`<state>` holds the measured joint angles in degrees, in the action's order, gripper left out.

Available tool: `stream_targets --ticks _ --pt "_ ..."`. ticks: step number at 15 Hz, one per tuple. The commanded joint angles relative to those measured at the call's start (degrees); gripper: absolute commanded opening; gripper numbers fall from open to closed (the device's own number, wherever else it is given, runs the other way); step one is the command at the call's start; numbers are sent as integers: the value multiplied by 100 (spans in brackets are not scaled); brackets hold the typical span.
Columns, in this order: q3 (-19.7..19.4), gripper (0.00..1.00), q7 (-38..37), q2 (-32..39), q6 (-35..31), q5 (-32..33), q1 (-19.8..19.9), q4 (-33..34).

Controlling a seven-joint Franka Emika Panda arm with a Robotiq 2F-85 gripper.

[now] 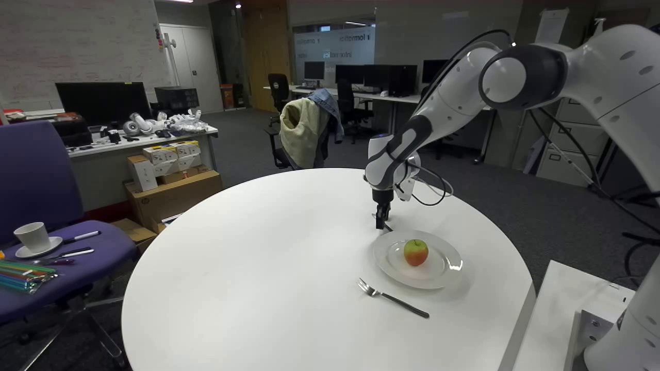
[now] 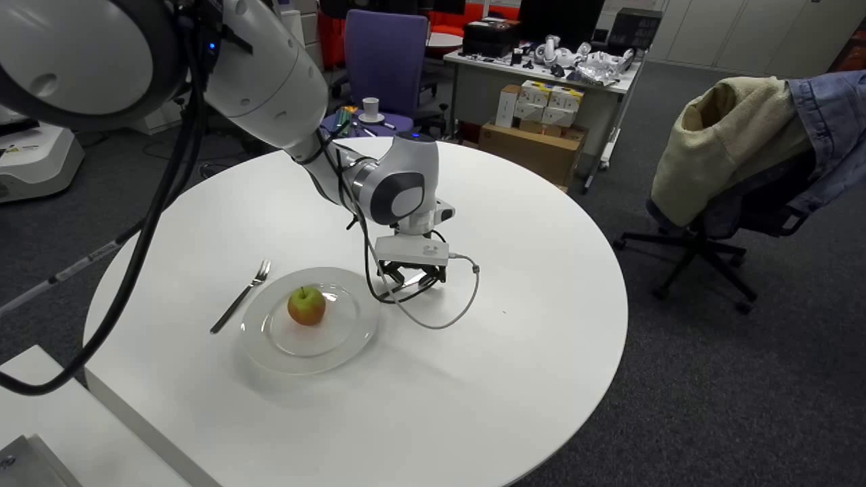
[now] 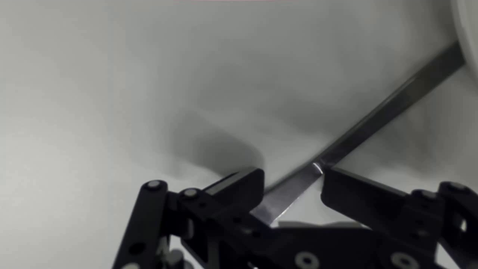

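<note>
Knife (image 3: 362, 132): on the bench (image 1: 247, 268), between the fingers (image 3: 354, 194) of your tool (image 3: 293, 184); in the wrist view its handle reaches the plate (image 1: 435, 268), and you cannot tell whether it tucks under the rim.
Purple chair (image 1: 36, 159): far left in an exterior view, bearing a white cup (image 1: 33, 237) on a saucer (image 1: 53, 244), too far off for you to see what the cup holds.
Cardboard box (image 1: 178, 198): right of that chair, white boxes (image 1: 166, 169) stacked on top.
Tool: released, its fingers apart, one either side of the blade.
Fork (image 1: 396, 300): on the bench just beside the plate.
Plate: holds one green-and-red apple (image 1: 416, 252).
</note>
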<state>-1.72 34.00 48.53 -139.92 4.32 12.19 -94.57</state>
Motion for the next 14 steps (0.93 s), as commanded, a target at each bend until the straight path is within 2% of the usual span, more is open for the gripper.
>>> stream_targets --ticks 1,2,4,5,6,7,14 --pt "-65 74 -224 -72 145 170 56 13" --pt "-60 76 -243 -67 153 155 67 20" --pt "-60 90 -285 -63 155 148 69 25" --pt "-56 47 -303 -62 154 148 72 26" --pt "-53 51 -317 -64 157 144 80 28" --pt "-54 50 -333 -70 155 141 85 24" --pt "-96 1 -462 -92 151 132 172 14"
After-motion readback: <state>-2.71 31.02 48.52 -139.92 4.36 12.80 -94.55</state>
